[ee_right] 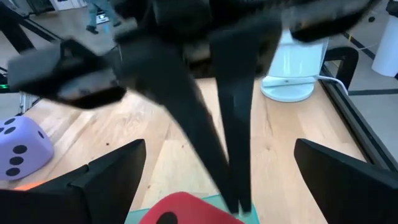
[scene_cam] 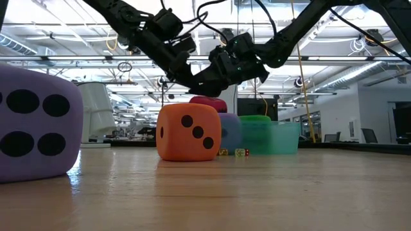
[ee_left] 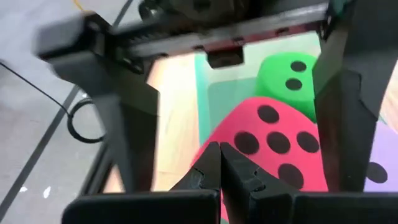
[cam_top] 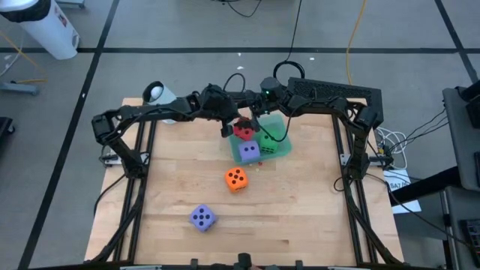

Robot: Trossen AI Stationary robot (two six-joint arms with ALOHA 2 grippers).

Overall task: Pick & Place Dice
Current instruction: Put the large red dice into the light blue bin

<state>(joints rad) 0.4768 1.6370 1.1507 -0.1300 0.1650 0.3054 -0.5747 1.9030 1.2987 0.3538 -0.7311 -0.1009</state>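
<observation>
Left gripper (ee_left: 221,171) hovering clenched, empty, tips just over red die (ee_left: 273,146). Right gripper (ee_right: 217,180) hanging released, jaws straddling same die (ee_right: 183,210). Green die (ee_left: 289,78) sitting beyond, in teal tray (cam_top: 283,147).

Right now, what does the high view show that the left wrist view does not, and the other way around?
Only the high view shows the orange die and the lone purple die nearer the table's front edge. Only the left wrist view shows the left gripper shut, its tips beside the red die without holding it. Both show the red die, the green die and the tray.
</observation>
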